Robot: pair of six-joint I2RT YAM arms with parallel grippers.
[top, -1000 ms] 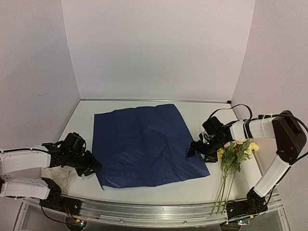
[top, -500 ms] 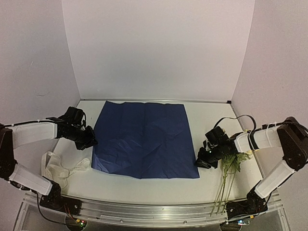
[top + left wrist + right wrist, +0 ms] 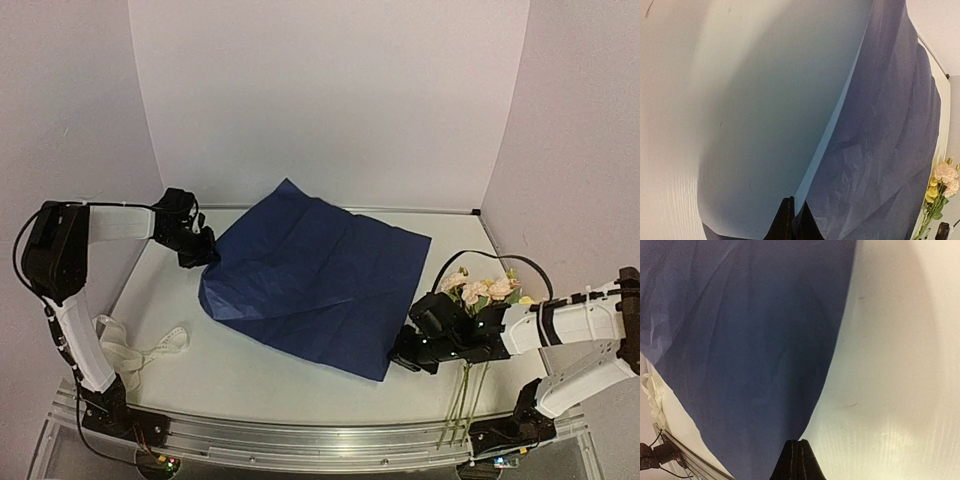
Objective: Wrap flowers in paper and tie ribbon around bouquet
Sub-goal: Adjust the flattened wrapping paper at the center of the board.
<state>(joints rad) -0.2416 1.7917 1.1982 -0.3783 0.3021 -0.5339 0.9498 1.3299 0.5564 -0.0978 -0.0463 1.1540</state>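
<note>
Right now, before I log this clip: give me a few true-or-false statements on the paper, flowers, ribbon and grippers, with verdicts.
1. The left gripper is shut on the paper. True.
2. The flowers lie on the paper. False: they lie on the table, right of it.
3. The right gripper is shut on the paper's near corner. True.
4. The ribbon is tied round the flowers. False: it lies loose at the table's left side.

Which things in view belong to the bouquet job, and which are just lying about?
Job: paper, pinched by left tool and right tool; flowers; ribbon.
Lying about: nothing else visible on the table.
</note>
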